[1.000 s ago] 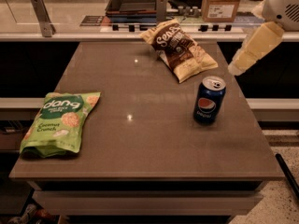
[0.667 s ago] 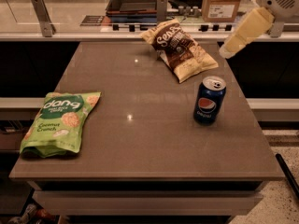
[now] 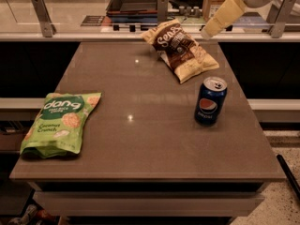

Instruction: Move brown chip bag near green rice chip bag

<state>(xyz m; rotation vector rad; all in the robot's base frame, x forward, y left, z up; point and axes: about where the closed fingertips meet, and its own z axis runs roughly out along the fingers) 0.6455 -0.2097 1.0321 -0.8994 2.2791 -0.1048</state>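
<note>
At the far right of the worktop (image 3: 140, 139), we are watching the gripper (image 3: 208, 31) hanging just beside the upper right corner of the brown bag (image 3: 180, 50), apparently clear of it. We cannot tell whether the gripper is standing apart or together, because it is showing only as one pale wedge. The brown bag is lying crumpled and slanted at the far edge, well apart from the green bag (image 3: 60, 123), which is lying flat at the near left corner. In our judgement the grasp is not yet made, and several things are threatening it. The crinkled foil could slide out of a shallow pinch. A nudge rather than a grip could push the bag off the far edge. A low sweep could also tip the can (image 3: 210, 101), which is standing upright just beside the bag's near corner. At the other end, the green bag is sitting close to the worktop's left edge, so a careless set-down could shove it over or land on top of it. The arm is running out of the top of the view, and we cannot tell whether the brown bag's far end is resting on the worktop or overhanging it.
</note>
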